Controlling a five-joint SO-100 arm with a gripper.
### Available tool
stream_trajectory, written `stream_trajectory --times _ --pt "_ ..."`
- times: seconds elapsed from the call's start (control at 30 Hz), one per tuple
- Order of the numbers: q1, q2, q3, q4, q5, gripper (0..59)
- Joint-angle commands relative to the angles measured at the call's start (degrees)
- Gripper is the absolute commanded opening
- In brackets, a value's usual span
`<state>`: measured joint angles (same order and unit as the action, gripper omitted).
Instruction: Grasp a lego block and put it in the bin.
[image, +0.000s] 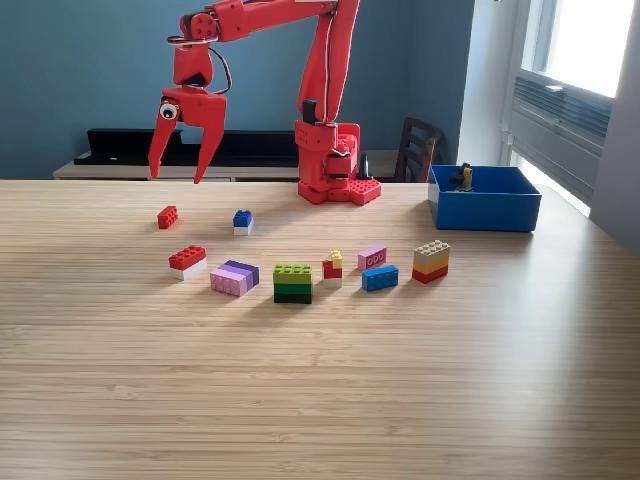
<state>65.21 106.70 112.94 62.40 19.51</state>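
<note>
The red arm reaches from its base (338, 160) toward the exterior view's left, claw (177, 178) pointing down, jaws apart and empty, above the worktop (320, 380).

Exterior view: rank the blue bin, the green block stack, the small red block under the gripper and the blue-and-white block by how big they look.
1. Blue bin, by far the largest.
2. Green block stack.
3. Small red block and blue-and-white block: about alike, not ranked. Both lie farther from the camera than the stack, so their true size is unsure.

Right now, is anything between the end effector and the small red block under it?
Nothing visible: the open end effector hangs above the small red block with only clear air between; the blue-and-white block sits off to the exterior view's right.
</note>
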Motion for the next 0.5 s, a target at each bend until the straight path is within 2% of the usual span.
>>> stream_trajectory --times 0.03,0.5 --pt "-0.18 1.23 -3.43 -2.64 0.79 23.9" --pt "-0.26 -17.4 -10.63 -2.55 0.09 20.7"
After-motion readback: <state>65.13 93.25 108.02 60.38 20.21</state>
